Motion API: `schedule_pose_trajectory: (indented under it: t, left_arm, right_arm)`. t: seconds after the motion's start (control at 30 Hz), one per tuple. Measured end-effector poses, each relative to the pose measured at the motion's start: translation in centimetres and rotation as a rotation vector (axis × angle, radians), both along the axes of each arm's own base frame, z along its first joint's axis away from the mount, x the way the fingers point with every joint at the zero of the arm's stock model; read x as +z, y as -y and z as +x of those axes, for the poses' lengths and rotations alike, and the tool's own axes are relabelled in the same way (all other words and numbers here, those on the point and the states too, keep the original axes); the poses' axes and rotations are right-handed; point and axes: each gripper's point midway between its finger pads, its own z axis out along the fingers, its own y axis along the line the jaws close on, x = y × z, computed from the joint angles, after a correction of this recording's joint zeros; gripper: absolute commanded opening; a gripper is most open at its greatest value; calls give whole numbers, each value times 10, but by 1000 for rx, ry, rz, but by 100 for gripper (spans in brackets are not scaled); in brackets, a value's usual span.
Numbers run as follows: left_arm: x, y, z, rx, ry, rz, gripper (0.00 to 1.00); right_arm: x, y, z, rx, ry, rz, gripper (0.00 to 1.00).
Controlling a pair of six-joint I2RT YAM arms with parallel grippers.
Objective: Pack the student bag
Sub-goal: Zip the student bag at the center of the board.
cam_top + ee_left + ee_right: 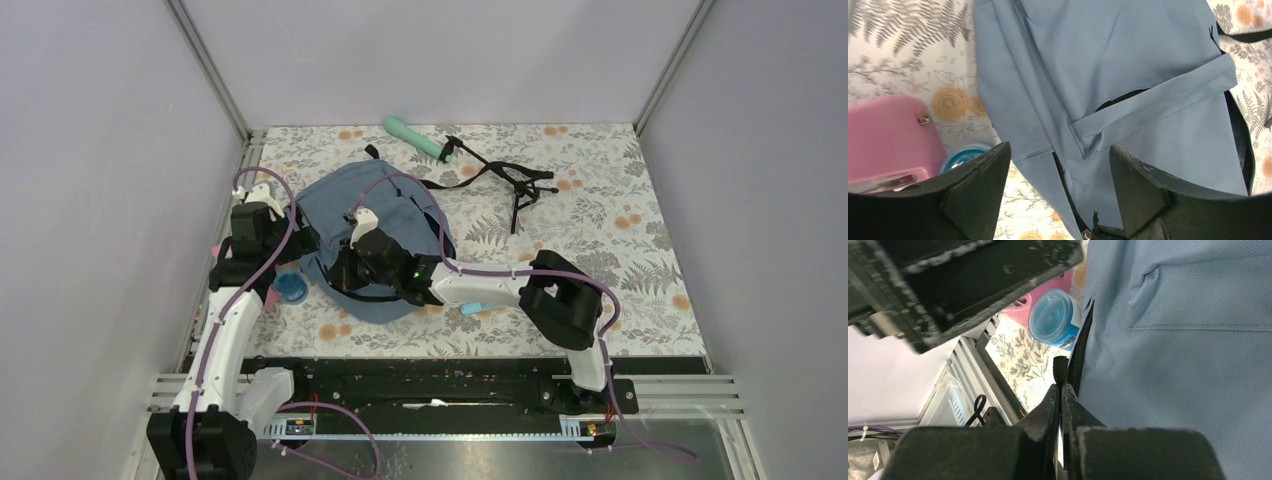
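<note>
1. The student bag (385, 200) is noted lying flat on the floral counter (620, 250), left of centre, with both wrists over its near edge.
2. The right jaws are seen pinched shut on the black zipper pull (1060, 369) at the bag's edge, near a blue-lidded tub (1054, 317).
3. The left jaws are held wide above the front pocket (1158, 100); nothing is gripped.
4. Opening the main zipper is judged the step in hand.
5. The pink case (888, 135) and the mint-green cylinder (415, 138) are noted outside the bag.
6. Next move, as judged: fabric to be pinned by the left jaws while the pull is drawn along its track.
</note>
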Motion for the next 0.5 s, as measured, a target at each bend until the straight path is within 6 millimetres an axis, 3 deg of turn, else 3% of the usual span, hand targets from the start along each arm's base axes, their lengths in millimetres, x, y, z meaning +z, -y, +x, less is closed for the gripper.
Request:
schedule_pose_trajectory:
  t: [0.2, 0.5]
  left_arm:
    - [-27, 11, 6, -29, -105, -61, 68]
    - [-44, 18, 3, -43, -163, -78, 55]
  right_arm:
    - [-4, 7, -2, 4, 16, 4, 0]
    - [9, 14, -5, 4, 39, 33, 0]
